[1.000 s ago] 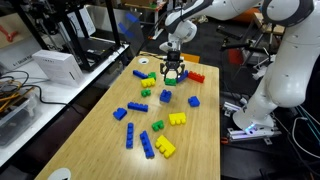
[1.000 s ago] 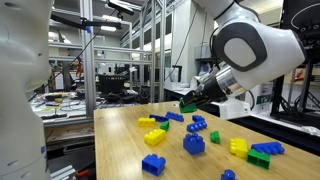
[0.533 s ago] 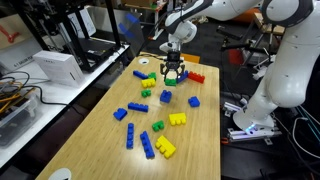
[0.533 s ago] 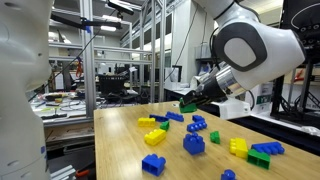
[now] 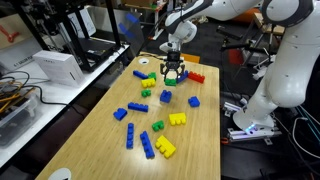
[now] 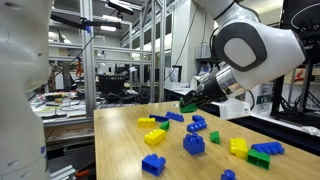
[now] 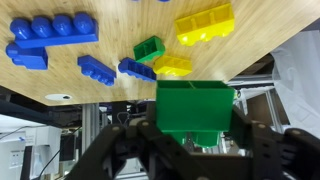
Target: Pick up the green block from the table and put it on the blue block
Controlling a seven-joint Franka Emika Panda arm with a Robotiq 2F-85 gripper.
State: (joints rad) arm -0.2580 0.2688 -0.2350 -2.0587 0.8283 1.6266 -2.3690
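Note:
My gripper [image 5: 172, 72] is shut on the green block [image 7: 195, 108] and holds it above the far part of the wooden table [image 5: 205, 140]. In the wrist view the block fills the space between the two black fingers [image 7: 247, 135]. The gripper also shows in an exterior view [image 6: 188, 103] with the green block at its tip. A chunky blue block [image 5: 166, 97] lies on the table just nearer than the gripper, a little below it in the picture. I cannot tell which brick it is in the wrist view.
Many loose bricks lie around: yellow ones [image 5: 177, 119], a red one [image 5: 195, 76], long blue ones [image 7: 52, 28], a small green one [image 7: 149, 49] and a yellow one [image 7: 205, 22]. The table edge [image 5: 215, 120] is near the robot base. A metal frame [image 6: 95, 60] stands behind.

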